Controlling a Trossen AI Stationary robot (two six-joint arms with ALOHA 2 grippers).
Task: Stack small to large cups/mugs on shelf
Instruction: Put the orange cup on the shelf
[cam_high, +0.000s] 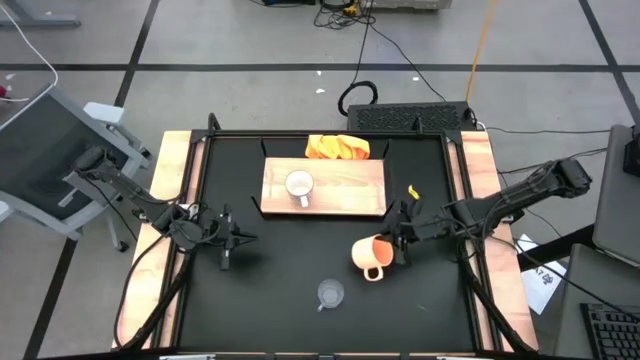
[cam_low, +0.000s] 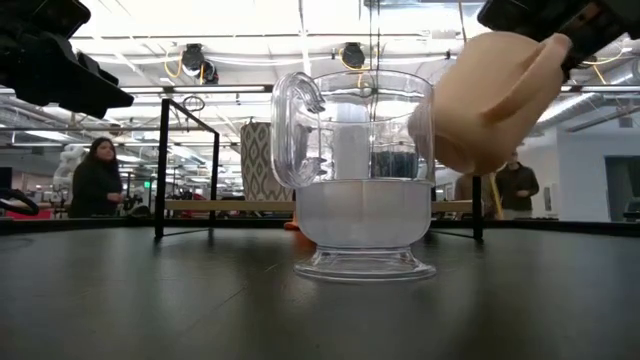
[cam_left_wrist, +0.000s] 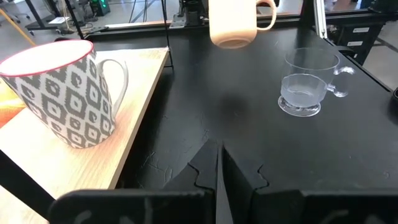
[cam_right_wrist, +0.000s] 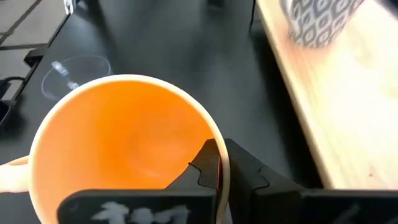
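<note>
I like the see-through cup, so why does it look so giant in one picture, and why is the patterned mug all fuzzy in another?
Low view: the glass cup sits nearest the camera, so it fills the frame, and bright ceiling lights show through it. Right wrist view: the patterned mug looks smeared at the frame's edge, while the orange mug in the right claw is sharp.

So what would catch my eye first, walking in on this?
Probably the orange mug hanging tipped in the air, its rim pinched by the right claw in front of the wooden shelf. Next, the patterned white mug standing alone on that shelf, and the clear glass cup on the black table nearest the front edge.
</note>
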